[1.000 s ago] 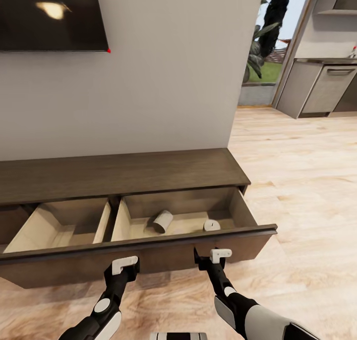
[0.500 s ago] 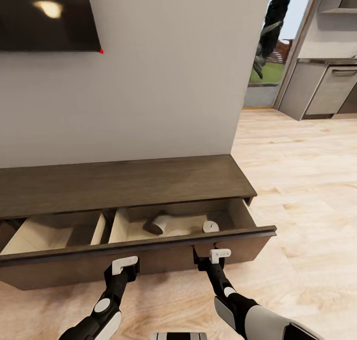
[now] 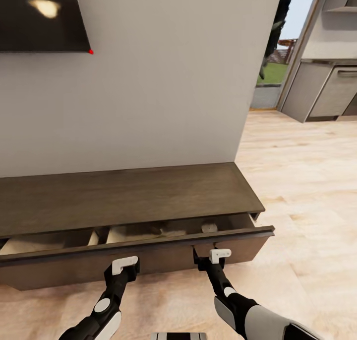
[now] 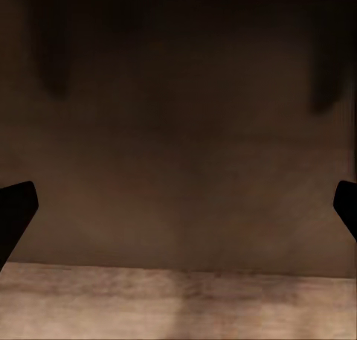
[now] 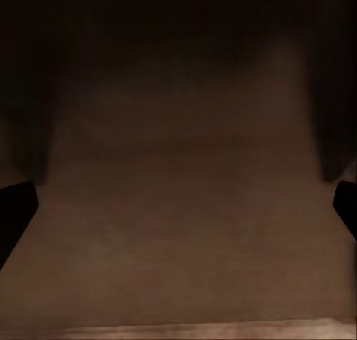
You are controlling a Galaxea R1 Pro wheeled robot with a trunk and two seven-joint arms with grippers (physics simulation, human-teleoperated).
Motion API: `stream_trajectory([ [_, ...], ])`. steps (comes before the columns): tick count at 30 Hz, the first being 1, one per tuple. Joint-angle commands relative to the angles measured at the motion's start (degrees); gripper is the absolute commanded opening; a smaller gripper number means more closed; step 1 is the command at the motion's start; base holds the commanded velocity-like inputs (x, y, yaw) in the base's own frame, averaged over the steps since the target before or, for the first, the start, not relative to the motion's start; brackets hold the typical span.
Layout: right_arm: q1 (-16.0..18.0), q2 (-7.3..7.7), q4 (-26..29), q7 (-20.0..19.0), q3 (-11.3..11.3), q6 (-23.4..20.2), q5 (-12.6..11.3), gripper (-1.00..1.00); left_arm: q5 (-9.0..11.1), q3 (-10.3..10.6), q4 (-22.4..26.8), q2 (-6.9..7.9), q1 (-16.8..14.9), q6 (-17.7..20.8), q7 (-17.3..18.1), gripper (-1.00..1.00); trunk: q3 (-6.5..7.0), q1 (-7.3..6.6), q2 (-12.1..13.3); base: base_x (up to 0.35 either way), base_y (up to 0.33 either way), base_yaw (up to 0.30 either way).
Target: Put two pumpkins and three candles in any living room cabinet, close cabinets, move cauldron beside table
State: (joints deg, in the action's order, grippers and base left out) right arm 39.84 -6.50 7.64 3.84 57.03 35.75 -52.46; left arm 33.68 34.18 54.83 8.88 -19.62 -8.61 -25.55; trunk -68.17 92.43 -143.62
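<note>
Pressing on the drawer front [image 3: 148,260] of the cabinet [image 3: 124,196], my left end effector [image 3: 124,265] and right end effector [image 3: 219,255] each show fingers spread apart. The drawer stands slightly open; one candle [image 3: 209,228] lies inside at the right, near the front.

A dark-brown cabinet [image 5: 186,169] front faces the camera, with the right tool's [image 5: 178,213] 2 black fingertips [image 5: 15,210] spread wide apart.

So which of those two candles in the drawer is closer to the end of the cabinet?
The small pale candle, peeking over the drawer front above the right gripper. The other candle lies nearer the middle divider.
</note>
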Motion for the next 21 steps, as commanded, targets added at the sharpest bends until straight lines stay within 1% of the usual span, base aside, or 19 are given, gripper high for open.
stream_trajectory([
  [1, 0.1, -0.01, 0.0, 0.5, -0.3, 0.2, -0.4, 1.00, 0.6, 0.4, 0.0, 0.09, -0.1, -0.4, -0.4, 1.00, -0.04, 0.01, 0.0, 0.242, 0.000, 0.000],
  [10, 0.1, -0.01, 0.0, 0.5, -0.3, 0.2, -0.4, 1.00, 0.5, 0.4, 0.0, 0.09, -0.1, -0.4, -0.4, 1.00, -0.04, 0.01, 0.0, 0.207, 0.000, 0.000],
  [16, 0.1, -0.01, 0.0, 0.5, -0.3, 0.2, -0.4, 1.00, 0.5, 0.4, 0.0, 0.09, -0.1, -0.5, -0.4, 1.00, -0.04, 0.01, 0.0, 0.057, 0.000, 0.000],
  [21, 0.1, -0.01, 0.0, 0.5, -0.2, 0.2, -0.4, 1.00, 0.5, 0.4, 0.0, 0.09, -0.1, -0.5, -0.4, 1.00, -0.04, 0.01, 0.0, 0.120, 0.000, 0.000],
])
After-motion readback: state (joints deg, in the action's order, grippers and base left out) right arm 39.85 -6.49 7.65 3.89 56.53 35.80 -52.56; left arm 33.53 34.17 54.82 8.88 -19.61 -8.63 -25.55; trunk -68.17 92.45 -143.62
